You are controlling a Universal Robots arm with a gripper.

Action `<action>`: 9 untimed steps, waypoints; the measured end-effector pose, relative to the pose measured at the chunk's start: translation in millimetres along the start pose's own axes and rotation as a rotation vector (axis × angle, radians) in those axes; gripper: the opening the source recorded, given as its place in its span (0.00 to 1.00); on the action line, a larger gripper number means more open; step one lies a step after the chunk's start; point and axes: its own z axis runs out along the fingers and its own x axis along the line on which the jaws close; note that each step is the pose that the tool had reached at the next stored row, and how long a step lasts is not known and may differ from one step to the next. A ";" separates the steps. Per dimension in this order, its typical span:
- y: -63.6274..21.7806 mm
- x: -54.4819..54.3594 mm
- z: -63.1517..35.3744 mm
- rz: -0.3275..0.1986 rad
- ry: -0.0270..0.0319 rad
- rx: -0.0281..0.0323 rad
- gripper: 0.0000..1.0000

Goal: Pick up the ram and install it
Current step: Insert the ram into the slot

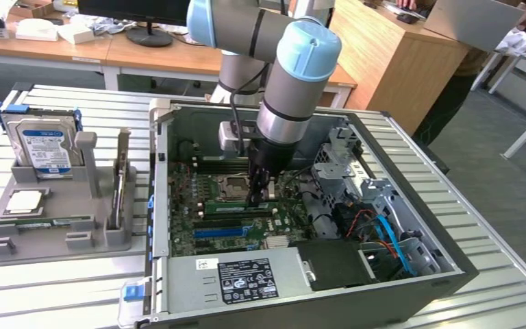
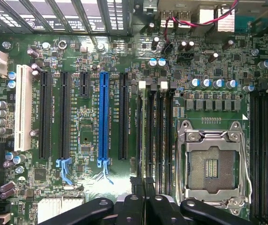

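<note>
Slatted bench (image 1: 62,288), open case (image 1: 382,291): gripper (image 2: 143,190) clenched on ram (image 1: 231,203), slot (image 2: 142,122) right under it; keep square, press evenly

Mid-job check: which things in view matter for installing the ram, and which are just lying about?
Job in hand:
the ram, green, by the hand's tip
the hand
black memory slots

Lying about:
hard drive and CPU chip, on the grey tray
power supply
</note>
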 end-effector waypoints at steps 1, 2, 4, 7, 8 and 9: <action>0.0 0.0 0.1 0.000 0.0000 0.0000 0.11; 0.0 0.0 0.3 0.000 0.0000 0.0000 0.11; 0.0 0.0 0.5 0.000 0.0000 0.0000 0.11; 0.0 0.0 0.6 0.000 -0.0001 0.0000 0.11; -0.1 0.0 0.6 0.000 -0.0001 0.0000 0.11; -0.1 0.0 0.6 0.000 -0.0001 0.0000 0.11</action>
